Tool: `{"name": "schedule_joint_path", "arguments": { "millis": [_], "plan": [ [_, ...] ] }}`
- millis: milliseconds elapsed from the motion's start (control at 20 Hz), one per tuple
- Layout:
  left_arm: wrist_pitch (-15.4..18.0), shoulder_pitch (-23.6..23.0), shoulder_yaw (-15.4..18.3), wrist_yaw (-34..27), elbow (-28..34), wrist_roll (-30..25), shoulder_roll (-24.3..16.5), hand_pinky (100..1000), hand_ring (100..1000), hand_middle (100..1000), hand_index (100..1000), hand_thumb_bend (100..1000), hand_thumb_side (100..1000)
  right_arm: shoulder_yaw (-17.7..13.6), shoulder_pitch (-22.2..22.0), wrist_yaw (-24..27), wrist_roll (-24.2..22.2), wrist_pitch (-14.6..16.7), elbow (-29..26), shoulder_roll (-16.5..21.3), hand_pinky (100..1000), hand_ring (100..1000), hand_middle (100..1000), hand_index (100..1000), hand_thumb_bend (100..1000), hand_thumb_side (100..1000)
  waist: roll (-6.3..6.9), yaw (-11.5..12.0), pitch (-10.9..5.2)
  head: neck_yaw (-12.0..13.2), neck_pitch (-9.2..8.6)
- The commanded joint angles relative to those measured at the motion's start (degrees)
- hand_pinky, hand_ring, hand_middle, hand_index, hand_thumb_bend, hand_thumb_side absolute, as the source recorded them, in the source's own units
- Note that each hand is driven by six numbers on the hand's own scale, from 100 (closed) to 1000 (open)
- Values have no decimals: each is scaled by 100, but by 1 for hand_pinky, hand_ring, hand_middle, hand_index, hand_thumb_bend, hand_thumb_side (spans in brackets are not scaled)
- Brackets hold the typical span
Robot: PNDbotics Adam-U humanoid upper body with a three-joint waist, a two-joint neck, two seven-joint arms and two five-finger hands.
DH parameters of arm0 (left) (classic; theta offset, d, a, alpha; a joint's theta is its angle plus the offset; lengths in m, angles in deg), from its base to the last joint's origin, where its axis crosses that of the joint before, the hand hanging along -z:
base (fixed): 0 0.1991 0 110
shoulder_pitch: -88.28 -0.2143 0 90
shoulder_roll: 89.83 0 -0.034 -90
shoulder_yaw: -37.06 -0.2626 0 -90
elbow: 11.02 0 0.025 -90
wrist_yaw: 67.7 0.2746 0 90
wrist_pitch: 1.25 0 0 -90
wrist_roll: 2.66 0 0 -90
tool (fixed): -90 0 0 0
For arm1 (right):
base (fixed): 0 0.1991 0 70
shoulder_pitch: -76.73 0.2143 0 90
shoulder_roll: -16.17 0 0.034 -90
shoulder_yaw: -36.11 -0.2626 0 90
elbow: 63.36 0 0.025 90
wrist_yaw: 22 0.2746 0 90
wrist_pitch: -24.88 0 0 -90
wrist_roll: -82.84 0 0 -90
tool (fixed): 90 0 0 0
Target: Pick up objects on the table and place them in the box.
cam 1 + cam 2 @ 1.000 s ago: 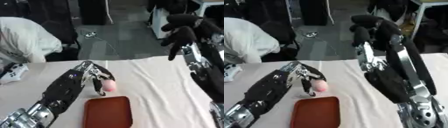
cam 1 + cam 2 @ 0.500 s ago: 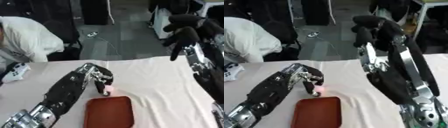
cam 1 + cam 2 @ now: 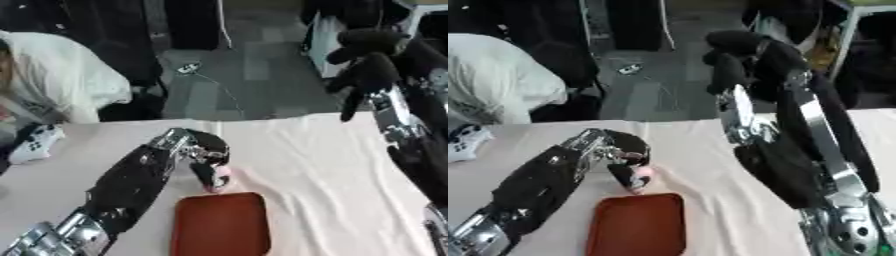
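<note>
My left hand reaches in from the lower left, fingers curled down over a small pink object that shows just under them on the white tablecloth. The pink thing sits right above the far edge of a flat red-brown box lying near the table's front. My right hand is raised high at the upper right, above the table's far edge, its fingers curled and holding nothing.
A white game controller lies at the table's left edge. A person in a white garment sits beyond the far left of the table. Dark floor with a cable lies behind the table.
My left hand has closed around the pink object on the cloth just above the box's far edge. The right hand has stayed raised. The camera has shifted a little.
</note>
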Motion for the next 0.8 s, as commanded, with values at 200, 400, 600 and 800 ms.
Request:
{"name": "schedule_joint_path", "arguments": {
  "millis": [200,400,600,800],
  "plan": [
    [-147,138,-267,-962,830,-345,-552,100,100,202,425,100,566,-38,14,52,12,-47,-65,145,356,565,657,807,100,738,-4,73,-152,-154,-32],
    [-389,130,-681,-2045,1505,-977,-842,100,100,197,431,100,564,-37,-10,59,2,-64,-65,193,357,566,657,807,100,738,11,107,-182,-200,-15],
    [-739,83,-1170,-3094,2093,-1720,-1088,100,100,192,437,100,553,-33,-23,62,-6,-66,-65,213,357,566,658,807,100,738,30,120,-202,-219,-16],
    [-1096,-9,-1591,-3822,2567,-2300,-1262,100,100,186,443,100,544,-28,-27,66,-15,-68,-65,224,358,566,658,807,100,738,42,121,-206,-223,-21]
  ]
}}
